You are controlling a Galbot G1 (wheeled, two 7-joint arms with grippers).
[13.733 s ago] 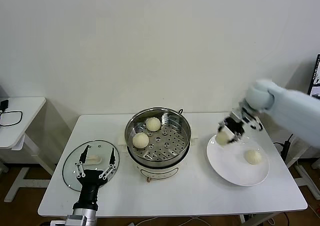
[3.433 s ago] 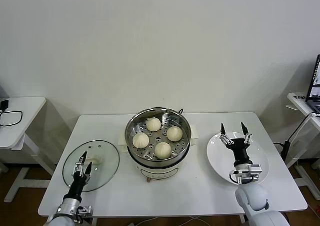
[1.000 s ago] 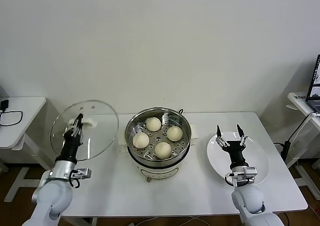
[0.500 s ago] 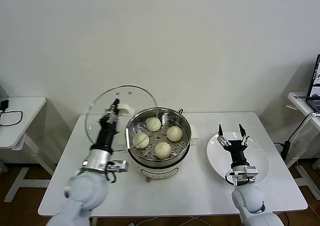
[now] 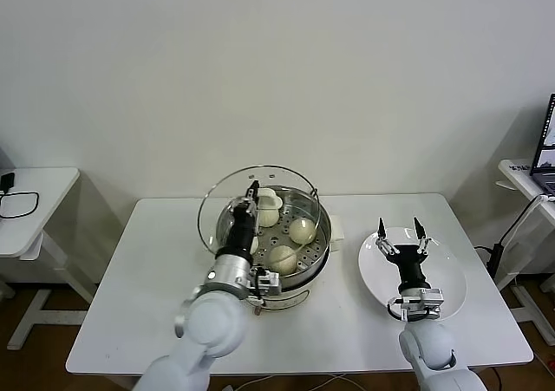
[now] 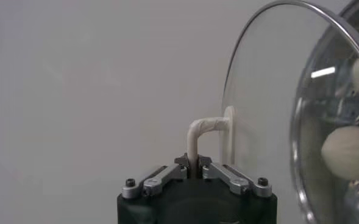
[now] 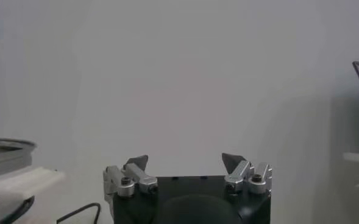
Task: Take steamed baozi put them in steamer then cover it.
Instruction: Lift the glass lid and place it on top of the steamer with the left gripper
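Observation:
The steel steamer (image 5: 323, 228) stands at mid-table on its cream base. Three cream-white baozi show on its perforated tray, for example one at the right (image 5: 303, 230) and one at the front (image 5: 283, 258); the fourth is hidden behind my left arm. My left gripper (image 5: 249, 198) is shut on the cream handle (image 6: 206, 130) of the glass lid (image 5: 217, 213) and holds the lid tilted on edge over the steamer. In the left wrist view the lid (image 6: 270, 103) stands upright with a baozi (image 6: 348, 152) seen through it. My right gripper (image 5: 398, 232) is open and empty above the white plate (image 5: 444, 280).
The white plate lies right of the steamer with nothing on it. A small side table (image 5: 35, 200) stands off to the far left. The steamer's rim (image 7: 2, 149) shows at the edge of the right wrist view.
My left gripper has carried the lid to the right, from beside the steamer to over it. The right arm has stayed in place.

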